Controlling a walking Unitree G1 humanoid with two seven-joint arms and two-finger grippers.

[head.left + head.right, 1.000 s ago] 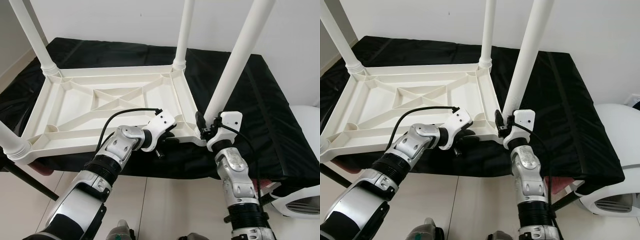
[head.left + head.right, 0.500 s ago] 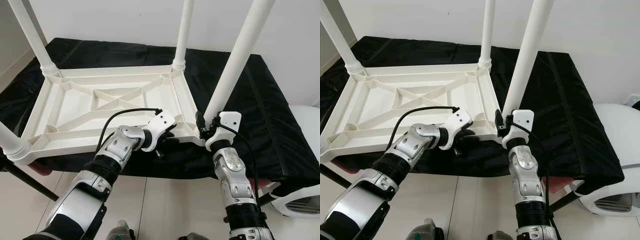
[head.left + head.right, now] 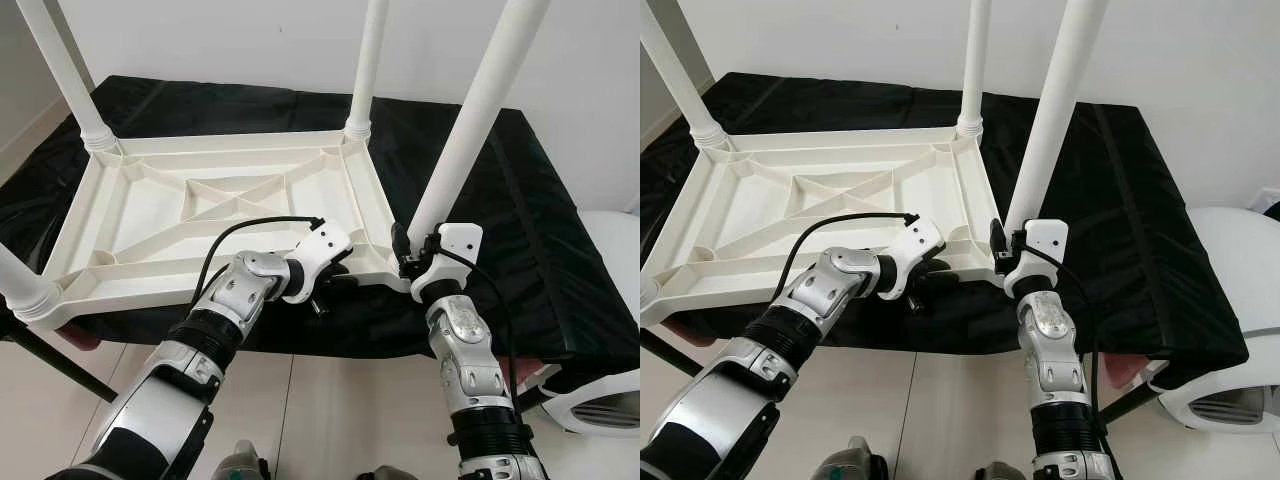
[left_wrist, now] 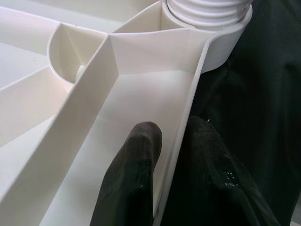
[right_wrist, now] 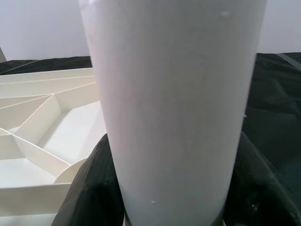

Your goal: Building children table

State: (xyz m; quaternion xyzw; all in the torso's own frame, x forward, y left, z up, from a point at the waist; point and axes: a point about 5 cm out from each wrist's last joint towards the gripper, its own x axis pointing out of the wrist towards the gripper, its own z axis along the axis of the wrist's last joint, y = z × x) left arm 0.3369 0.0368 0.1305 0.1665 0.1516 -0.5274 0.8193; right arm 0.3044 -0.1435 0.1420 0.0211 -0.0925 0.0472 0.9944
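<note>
Barely anything has shifted in the last second: the right arm has crept a touch toward the tabletop and that's about it, everything else sits where it was.

So the white tabletop (image 3: 220, 215) is lying upside down on a black cloth (image 3: 520, 210), ribs facing up, with legs already standing in the corners. The right gripper (image 5: 160, 197) is clamped around the near-right leg (image 3: 470, 130) low down, right above its socket (image 4: 207, 19), one finger on each side of the tube. The left gripper (image 4: 164, 179) is pinching the near rim (image 4: 188, 108) of the tabletop, one finger inside the wall and one outside, just beside that same corner.

Looks to me like the leg is being seated or twisted home while the other arm keeps the top from skating around. If I were doing it: keep the leg dead upright so the threads don't cross, turn in short bites and regrip, and don't ease up on the rim or the whole top will spin on that slippery cloth.
</note>
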